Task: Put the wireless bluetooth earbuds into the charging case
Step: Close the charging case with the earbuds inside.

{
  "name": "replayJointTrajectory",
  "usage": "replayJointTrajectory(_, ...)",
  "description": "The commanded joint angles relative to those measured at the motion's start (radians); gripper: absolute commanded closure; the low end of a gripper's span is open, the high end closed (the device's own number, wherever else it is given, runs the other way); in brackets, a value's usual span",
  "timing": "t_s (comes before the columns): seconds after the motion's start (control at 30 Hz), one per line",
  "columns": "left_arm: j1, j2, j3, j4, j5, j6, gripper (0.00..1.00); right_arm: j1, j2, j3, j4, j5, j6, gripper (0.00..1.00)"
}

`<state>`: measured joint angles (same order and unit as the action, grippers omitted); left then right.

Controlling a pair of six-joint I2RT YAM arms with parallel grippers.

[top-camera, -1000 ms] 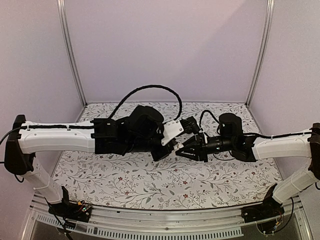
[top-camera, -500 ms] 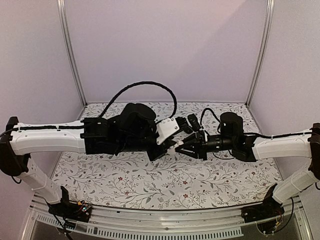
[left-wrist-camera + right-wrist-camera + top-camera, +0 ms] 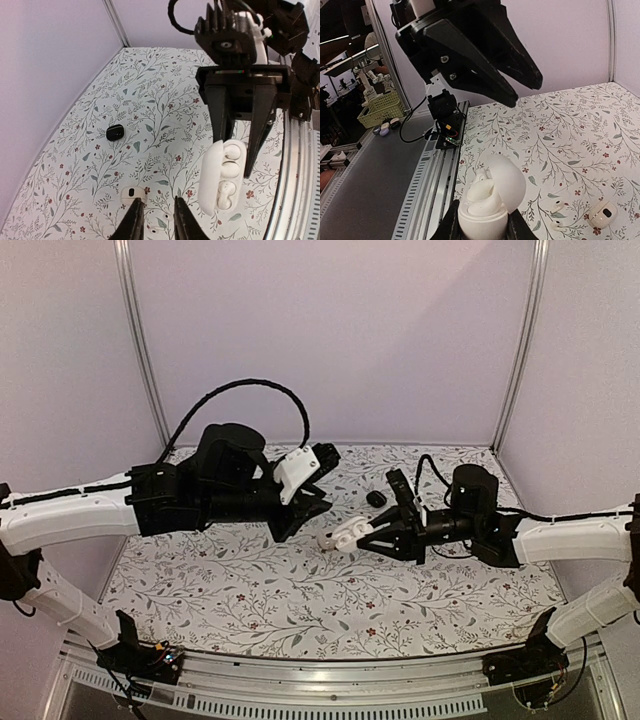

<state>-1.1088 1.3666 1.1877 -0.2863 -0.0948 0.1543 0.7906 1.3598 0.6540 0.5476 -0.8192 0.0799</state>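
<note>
My right gripper (image 3: 485, 224) is shut on the base of a white charging case (image 3: 489, 200), whose lid stands open. It holds the case above the table (image 3: 345, 534). White earbud shapes sit in the case's wells (image 3: 227, 175). Two more white wireless earbuds (image 3: 165, 215) lie loose on the tablecloth, seen past my left fingertips (image 3: 134, 220). In the right wrist view these earbuds (image 3: 555, 206) lie to the right of the held case. My left gripper (image 3: 156, 222) hangs open and empty to the left of the case, apart from it. In the top view the left gripper (image 3: 325, 478) is above and to the left of the case.
A small closed white case (image 3: 131, 193) lies by the loose earbuds, also the white case (image 3: 602, 214). A closed black case (image 3: 115, 132) rests farther back on the flowered cloth (image 3: 376, 499). The metal rail (image 3: 295, 165) runs along the table's near edge.
The left arm has drawn back to the left, away from the held case, and its jaws have parted a little. The right gripper has kept its hold and risen slightly.
</note>
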Motion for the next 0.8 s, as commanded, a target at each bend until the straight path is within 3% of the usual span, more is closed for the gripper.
replayJointTrajectory(0.0, 0.011, 0.029, 0.006, 0.006, 0.067, -0.020, 0.81, -0.004, -0.036, -0.006, 0.061, -0.088, -0.040, 1.00)
replayJointTrajectory(0.4, -0.059, 0.058, 0.022, 0.015, 0.128, 0.013, 0.83, -0.004, -0.014, 0.009, 0.072, -0.075, -0.019, 1.00)
replayJointTrajectory(0.77, -0.149, 0.119, 0.031, -0.016, -0.036, 0.071, 0.85, -0.030, 0.025, 0.018, 0.102, -0.052, 0.059, 1.00)
